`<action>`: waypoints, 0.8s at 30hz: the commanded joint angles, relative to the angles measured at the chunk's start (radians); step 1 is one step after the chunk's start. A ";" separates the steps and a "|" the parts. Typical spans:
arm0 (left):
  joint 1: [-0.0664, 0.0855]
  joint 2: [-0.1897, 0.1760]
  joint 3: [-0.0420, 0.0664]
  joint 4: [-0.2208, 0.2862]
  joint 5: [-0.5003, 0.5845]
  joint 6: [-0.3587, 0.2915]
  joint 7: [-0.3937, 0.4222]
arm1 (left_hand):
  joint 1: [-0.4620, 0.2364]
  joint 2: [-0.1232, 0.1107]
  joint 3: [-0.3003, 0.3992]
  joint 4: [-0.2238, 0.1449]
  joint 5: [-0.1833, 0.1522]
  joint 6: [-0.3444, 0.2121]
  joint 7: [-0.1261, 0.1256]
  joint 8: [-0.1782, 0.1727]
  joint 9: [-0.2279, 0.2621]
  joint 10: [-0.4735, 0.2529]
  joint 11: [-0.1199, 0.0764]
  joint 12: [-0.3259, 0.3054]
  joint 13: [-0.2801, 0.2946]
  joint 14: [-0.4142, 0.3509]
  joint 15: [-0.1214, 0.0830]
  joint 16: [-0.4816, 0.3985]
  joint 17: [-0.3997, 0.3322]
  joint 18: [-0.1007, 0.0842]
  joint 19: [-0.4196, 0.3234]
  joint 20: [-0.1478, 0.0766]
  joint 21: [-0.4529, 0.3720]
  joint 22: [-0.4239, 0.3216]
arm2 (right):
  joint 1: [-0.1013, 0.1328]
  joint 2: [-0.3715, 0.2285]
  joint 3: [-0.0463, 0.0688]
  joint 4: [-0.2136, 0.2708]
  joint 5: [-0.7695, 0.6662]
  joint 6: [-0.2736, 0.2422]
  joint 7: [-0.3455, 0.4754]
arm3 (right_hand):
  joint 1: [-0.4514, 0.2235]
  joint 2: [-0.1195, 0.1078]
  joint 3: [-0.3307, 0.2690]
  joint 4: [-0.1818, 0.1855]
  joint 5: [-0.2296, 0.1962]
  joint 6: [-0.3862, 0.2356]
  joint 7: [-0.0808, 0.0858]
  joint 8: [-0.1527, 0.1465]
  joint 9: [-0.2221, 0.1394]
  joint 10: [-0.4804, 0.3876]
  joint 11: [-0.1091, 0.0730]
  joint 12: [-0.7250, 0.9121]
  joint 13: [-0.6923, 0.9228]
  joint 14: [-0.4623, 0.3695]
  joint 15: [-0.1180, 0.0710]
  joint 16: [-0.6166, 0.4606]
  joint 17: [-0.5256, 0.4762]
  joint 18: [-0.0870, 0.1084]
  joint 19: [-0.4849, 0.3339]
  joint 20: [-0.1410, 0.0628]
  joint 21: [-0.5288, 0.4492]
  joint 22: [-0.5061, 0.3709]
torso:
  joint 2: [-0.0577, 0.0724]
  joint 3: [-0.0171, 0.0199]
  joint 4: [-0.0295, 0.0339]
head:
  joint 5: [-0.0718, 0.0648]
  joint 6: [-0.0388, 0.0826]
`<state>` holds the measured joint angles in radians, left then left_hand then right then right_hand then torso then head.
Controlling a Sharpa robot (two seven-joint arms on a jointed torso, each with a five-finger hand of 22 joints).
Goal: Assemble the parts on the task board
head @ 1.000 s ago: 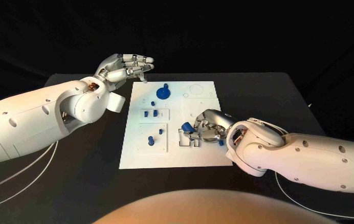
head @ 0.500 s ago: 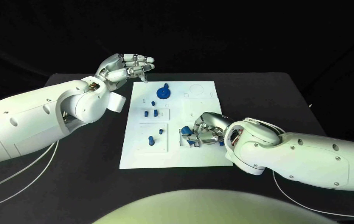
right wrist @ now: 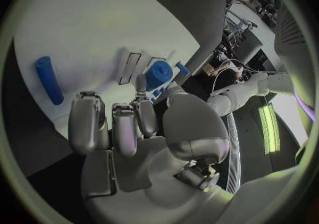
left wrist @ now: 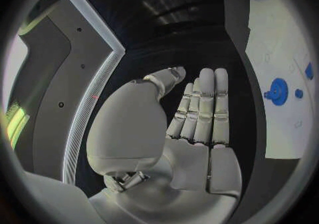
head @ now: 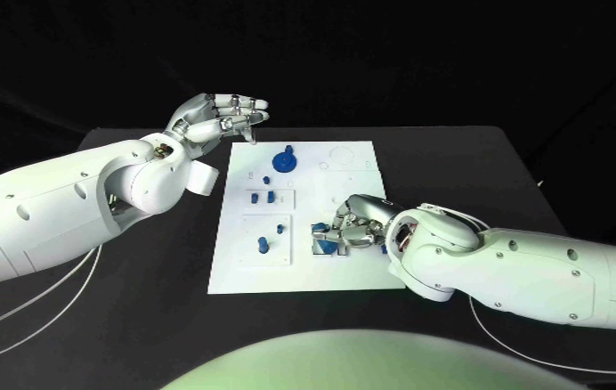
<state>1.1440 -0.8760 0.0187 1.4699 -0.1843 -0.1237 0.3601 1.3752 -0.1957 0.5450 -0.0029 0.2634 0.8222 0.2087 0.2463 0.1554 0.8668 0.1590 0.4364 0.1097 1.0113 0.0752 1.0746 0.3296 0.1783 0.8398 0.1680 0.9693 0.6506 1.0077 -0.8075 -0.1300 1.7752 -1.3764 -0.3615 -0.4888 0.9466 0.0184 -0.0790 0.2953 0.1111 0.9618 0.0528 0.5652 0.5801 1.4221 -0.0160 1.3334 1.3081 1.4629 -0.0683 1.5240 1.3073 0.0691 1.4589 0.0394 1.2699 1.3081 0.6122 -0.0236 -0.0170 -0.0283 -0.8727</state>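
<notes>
near the task board [head: 346, 274]'s right edge the right hand [head: 360, 223] pinches a blue part [head: 322, 227]; left hand [head: 218, 116] hovers empty, fingers apart.

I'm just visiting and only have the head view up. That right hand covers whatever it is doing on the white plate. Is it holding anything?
Observer: It looks so. In the right wrist view, the right hand pinches a short blue cylinder between its thumb and a finger, close over the task board.
Operator: And the left hand's palm? I see it from the side.
Observer: In the left wrist view, the left hand has a bare palm and straight fingers lying side by side, holding nothing.
</notes>
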 commanded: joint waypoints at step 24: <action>0.000 -0.005 0.001 0.002 0.006 0.005 0.005 | -0.002 0.008 0.000 -0.004 0.005 -0.008 0.017 0.006 -0.002 -0.009 0.001 0.006 0.002 -0.005 0.002 0.003 0.001 0.006 -0.005 0.002 -0.006 -0.001 | -0.001 -0.071 -0.001 0.077 -0.047 -0.025 0.053 | 0.211 0.057 -0.140 -0.009 0.082 0.000 0.004 -0.014 0.026 0.012 0.001 -0.005 0.043 0.080 -0.007 0.000 0.113 -0.009 0.005 -0.003 -0.002 0.172 | -0.001 0.0013 -0.0036 | 0.005 0.000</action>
<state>1.1440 -0.8819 0.0187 1.4693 -0.1842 -0.1241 0.3593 1.3752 -0.1957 0.5450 -0.0029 0.2634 0.8222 0.2087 0.2463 0.1554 0.8668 0.1590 0.4364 0.1103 1.0113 0.0752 1.0746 0.3295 0.1783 0.8398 0.1679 0.9692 0.6506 1.0068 -0.8766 -0.1309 1.8462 -1.4108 -0.3800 -0.4649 1.1486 0.0733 -0.2131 0.2851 0.1900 0.9575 0.0571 0.5559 0.6053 1.4275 -0.0142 1.3249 1.3112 1.4629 -0.0682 1.5239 1.3081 0.0692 1.4589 0.0395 1.2643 1.3078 0.6110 -0.0229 -0.0188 -0.0234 -0.8727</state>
